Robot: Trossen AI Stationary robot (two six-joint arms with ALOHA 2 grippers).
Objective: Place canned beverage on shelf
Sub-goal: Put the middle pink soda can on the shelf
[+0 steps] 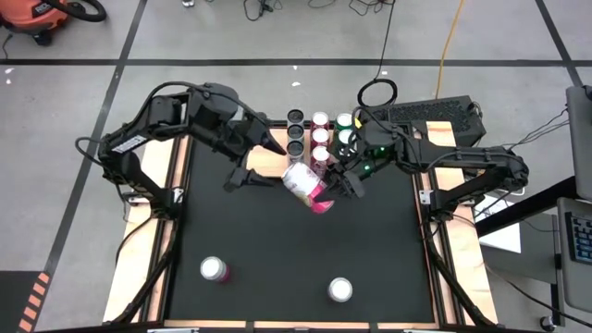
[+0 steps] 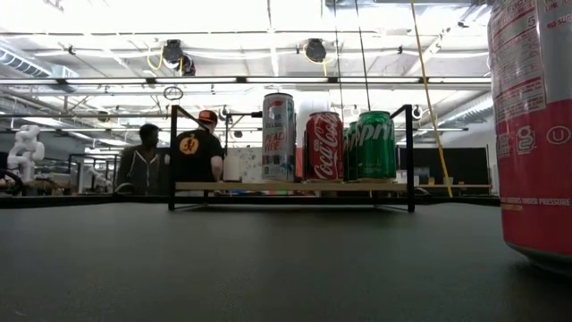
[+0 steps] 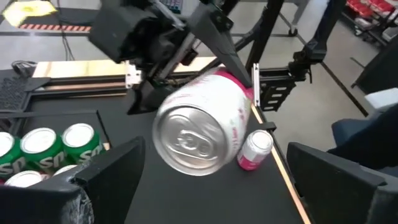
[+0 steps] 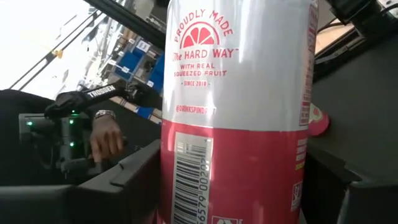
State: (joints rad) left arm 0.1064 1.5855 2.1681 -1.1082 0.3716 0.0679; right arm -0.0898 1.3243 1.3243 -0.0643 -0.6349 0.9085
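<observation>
A white-and-pink can (image 1: 308,185) hangs tilted above the black mat's far middle, with my right gripper (image 1: 338,178) shut on it. Its silver top (image 3: 189,138) faces my left gripper (image 1: 262,165). That gripper is open, and its fingers (image 3: 118,174) stand apart on either side of the can end without touching it. Behind them the wooden shelf (image 2: 295,187) stands at the far edge on black brackets. It carries several upright cans (image 1: 320,134), among them a red one (image 2: 323,146) and a green one (image 2: 375,145). Neither gripper shows in the low view. My right gripper pinches the can's round wall between its two fingers (image 4: 124,180), on the pink lower half (image 4: 186,186). The fingers come about level from the table's right side and lie across the can. The can is lifted clear of the mat and tipped over, its top toward the left gripper.
Two more white-and-pink cans stand upright on the mat near the front edge (image 1: 214,269) (image 1: 339,289); the right one (image 2: 536,134) looms close in the low view. Wooden strips (image 1: 139,268) edge the mat. People (image 2: 198,148) stand in the room beyond the shelf.
</observation>
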